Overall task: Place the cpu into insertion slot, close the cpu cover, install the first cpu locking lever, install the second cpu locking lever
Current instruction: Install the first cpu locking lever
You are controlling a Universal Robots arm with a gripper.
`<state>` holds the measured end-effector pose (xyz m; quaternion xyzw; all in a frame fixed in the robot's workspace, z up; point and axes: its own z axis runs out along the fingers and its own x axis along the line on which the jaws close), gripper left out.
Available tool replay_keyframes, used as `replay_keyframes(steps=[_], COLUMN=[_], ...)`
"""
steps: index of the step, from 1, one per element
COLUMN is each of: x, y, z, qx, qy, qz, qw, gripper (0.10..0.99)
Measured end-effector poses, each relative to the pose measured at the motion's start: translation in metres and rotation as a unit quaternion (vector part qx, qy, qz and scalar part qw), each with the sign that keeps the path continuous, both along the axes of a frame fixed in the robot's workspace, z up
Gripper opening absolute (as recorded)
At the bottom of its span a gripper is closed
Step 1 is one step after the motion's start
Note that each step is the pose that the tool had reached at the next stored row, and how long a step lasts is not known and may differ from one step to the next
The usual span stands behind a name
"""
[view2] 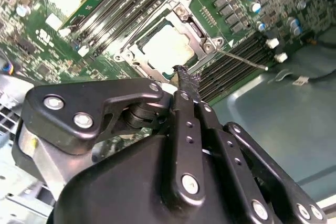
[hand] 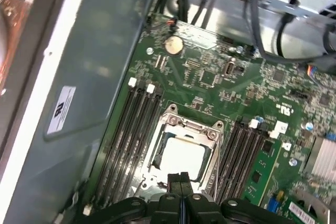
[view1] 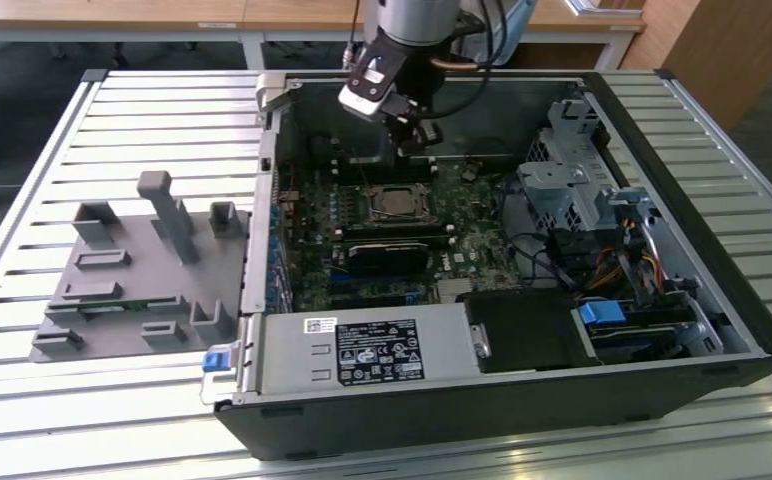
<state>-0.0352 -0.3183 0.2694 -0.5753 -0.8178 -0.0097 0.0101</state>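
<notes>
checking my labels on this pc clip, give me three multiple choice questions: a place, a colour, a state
1. Where is the cpu? A in the insertion slot; B on the grey tray outside; C in the claw.
2. What colour is its face? A blue; B pale silver-beige; C red.
3. How is the claw? A wide open; B shut on the cpu; C shut, fingers together.
Answers: 1 A, the cpu cover frames it there. 2 B, pale metal in both wrist views. 3 C, fingers meet in the first wrist view.
</notes>
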Motion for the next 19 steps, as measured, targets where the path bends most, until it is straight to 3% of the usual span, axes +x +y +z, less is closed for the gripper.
replay_keyframes(steps=[4, 13, 19], x=[0.0000, -0.0002, -0.0003], y=[0.0000, 0.0002, 0.0002], z=[0.0000, -0.0006, -0.0008], qx=[-0.0008, -0.0008, -0.0006], qy=[0.0000, 0.0001, 0.0001], qz=[0.031, 0.082, 0.128], qw=[0.9995, 0.9966, 0.9918], gripper=[0.106, 0.106, 0.106])
